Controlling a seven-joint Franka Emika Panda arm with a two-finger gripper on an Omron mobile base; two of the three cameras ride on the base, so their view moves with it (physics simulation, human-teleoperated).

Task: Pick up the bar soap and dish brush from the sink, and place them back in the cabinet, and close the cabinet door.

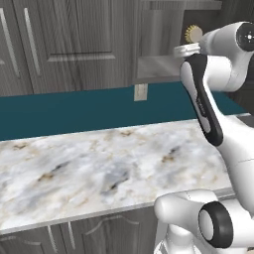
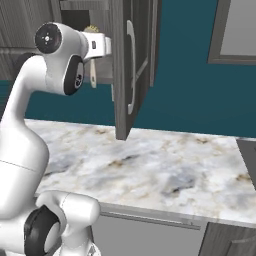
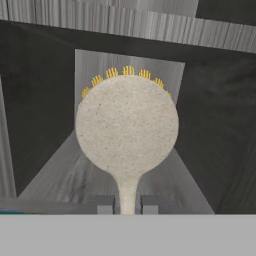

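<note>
My gripper (image 3: pixel 127 205) is shut on the thin pale handle of the dish brush (image 3: pixel 127 125). Its round cream-tan head with yellow bristles stands upright just ahead of the fingers. Behind the brush lies the open cabinet (image 3: pixel 210 115), dark inside with a grey inner shelf (image 3: pixel 75 175). In the left base view the brush head (image 1: pixel 193 33) sits at the cabinet (image 1: pixel 158 67) opening, above the hand. In the right base view the brush (image 2: pixel 93 75) is beside the hand, and the cabinet door (image 2: pixel 120 65) hangs open, edge-on, just to its right. The bar soap and the sink are out of view.
A marble counter (image 1: pixel 99 168) runs below the arm, with a teal backsplash (image 1: pixel 74 111) and a wall outlet (image 1: pixel 141 92). Closed wall cabinets (image 1: pixel 59 44) stand to the left. A framed panel (image 2: pixel 235 30) is at the right base view's upper right.
</note>
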